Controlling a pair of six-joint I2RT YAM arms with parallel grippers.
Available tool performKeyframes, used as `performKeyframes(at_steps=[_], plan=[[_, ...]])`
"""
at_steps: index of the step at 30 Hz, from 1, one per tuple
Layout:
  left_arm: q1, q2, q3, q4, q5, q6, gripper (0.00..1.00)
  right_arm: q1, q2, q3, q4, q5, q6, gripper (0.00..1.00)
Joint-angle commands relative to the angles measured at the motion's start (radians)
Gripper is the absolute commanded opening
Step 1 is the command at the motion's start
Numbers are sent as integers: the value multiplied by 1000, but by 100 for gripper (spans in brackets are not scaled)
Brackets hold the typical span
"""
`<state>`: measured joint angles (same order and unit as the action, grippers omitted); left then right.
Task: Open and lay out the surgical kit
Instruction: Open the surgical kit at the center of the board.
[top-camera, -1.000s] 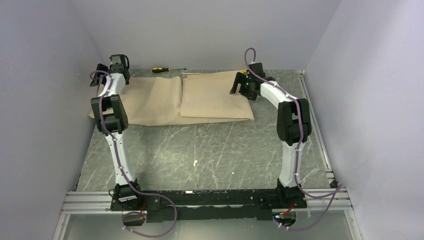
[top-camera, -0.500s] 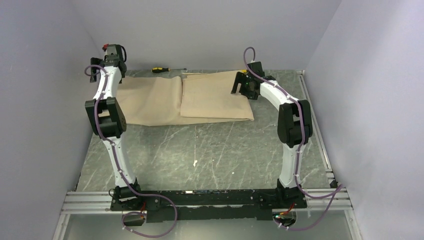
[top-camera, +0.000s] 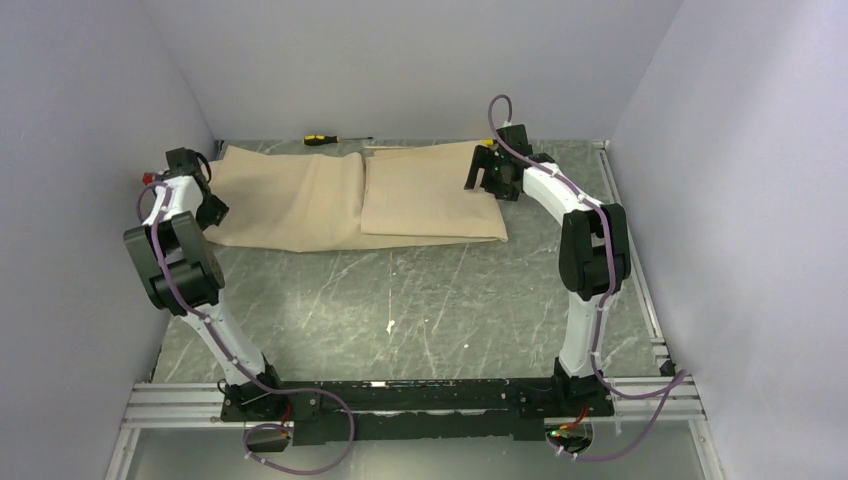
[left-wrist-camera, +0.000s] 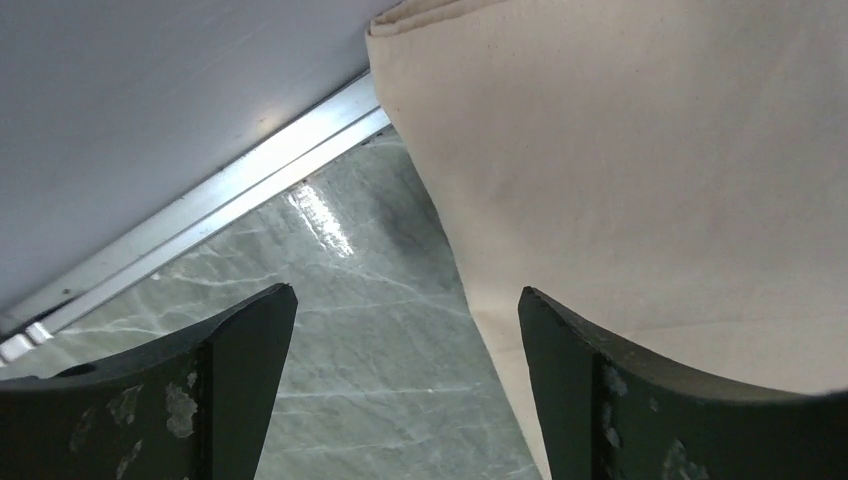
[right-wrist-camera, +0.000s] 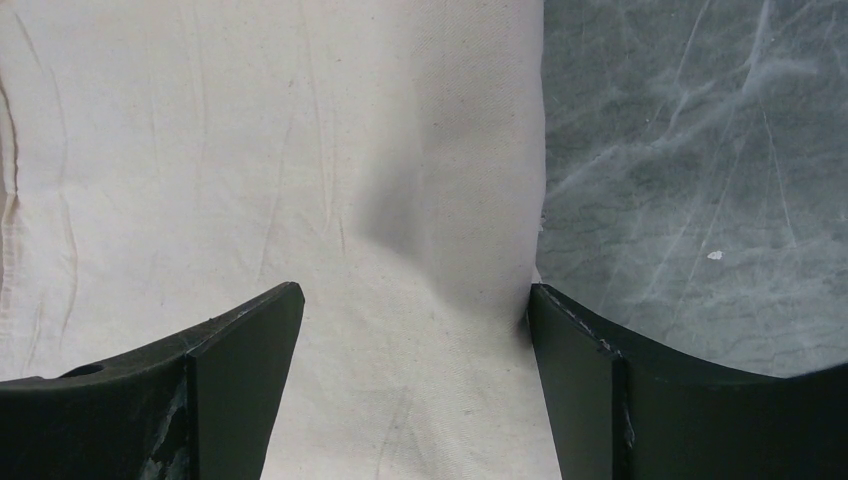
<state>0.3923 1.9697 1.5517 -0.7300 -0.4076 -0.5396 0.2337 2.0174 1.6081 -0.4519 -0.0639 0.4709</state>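
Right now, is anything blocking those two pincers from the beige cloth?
Nothing visible does. The left pincer hangs open at the left edge of the cloth, and the right pincer is open over its right edge. The screwdriver lies beyond the far edge, out of the way.

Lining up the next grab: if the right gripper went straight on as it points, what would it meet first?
Probably the beige wrap cloth, just inside its right edge; the open fingers of the right gripper frame that spot. Depth is unclear.
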Motion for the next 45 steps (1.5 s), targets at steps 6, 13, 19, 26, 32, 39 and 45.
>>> performKeyframes(at_steps=[6,13,19,26,32,39,45], plan=[[50,-117,-235,449,39,-153,84,3,-46,-1,7,1,-24,86],[71,-125,-347,675,16,-171,79,2,-33,23,-7,1,-20,86],[84,-94,-370,758,16,-176,58,3,-23,49,-30,14,-22,86],[87,-68,-350,736,20,-156,42,3,-22,57,-36,21,-20,85],[86,-76,-397,705,35,-224,50,2,-23,52,-37,18,-13,85],[77,-59,-443,699,65,-306,55,2,-29,38,-31,6,-2,85],[67,-20,-414,687,63,-273,46,3,-37,35,-32,9,-4,84]])
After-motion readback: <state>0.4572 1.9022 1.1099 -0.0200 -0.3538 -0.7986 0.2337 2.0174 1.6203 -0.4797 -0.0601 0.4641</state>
